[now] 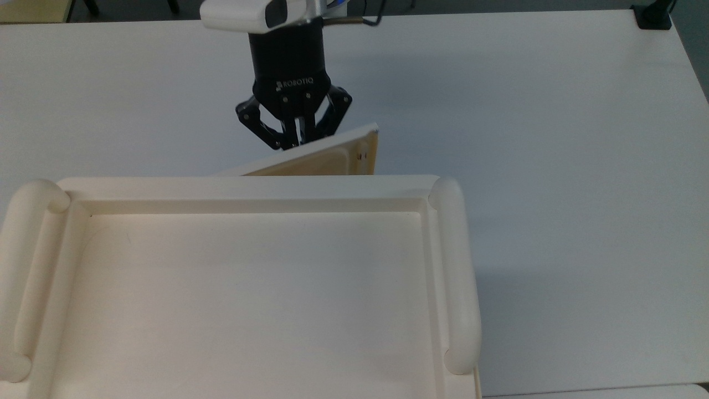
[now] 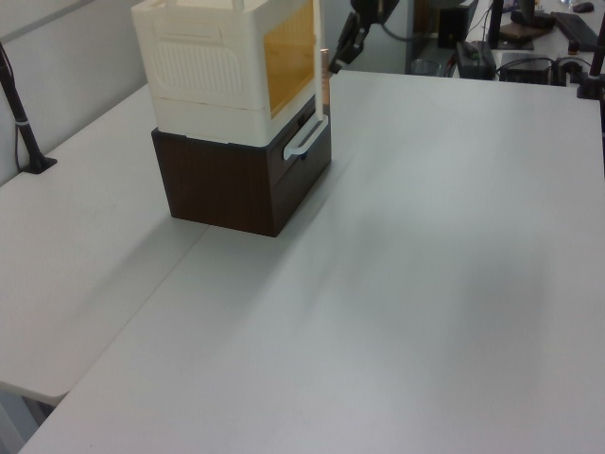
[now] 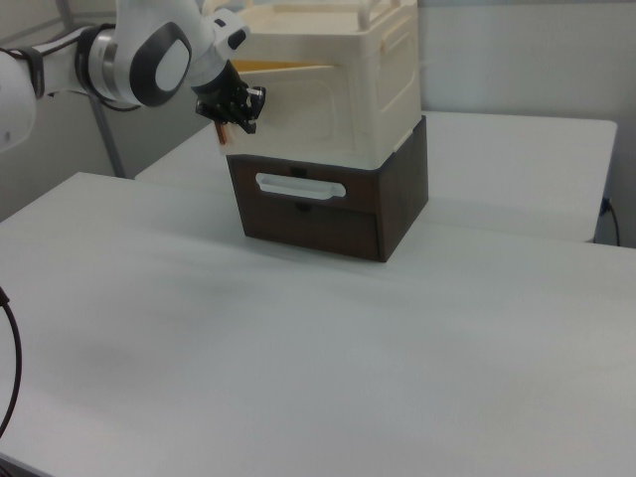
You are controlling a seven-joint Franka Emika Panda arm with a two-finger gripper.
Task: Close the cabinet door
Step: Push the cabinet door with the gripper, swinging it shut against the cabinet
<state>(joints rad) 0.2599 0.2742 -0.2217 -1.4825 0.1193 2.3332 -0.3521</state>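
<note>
The cabinet door (image 1: 327, 158) stands slightly ajar from the cabinet (image 1: 249, 288). The gripper (image 1: 293, 141), fingers together, presses its outer face. Bare table (image 1: 526, 111) lies beyond.
</note>
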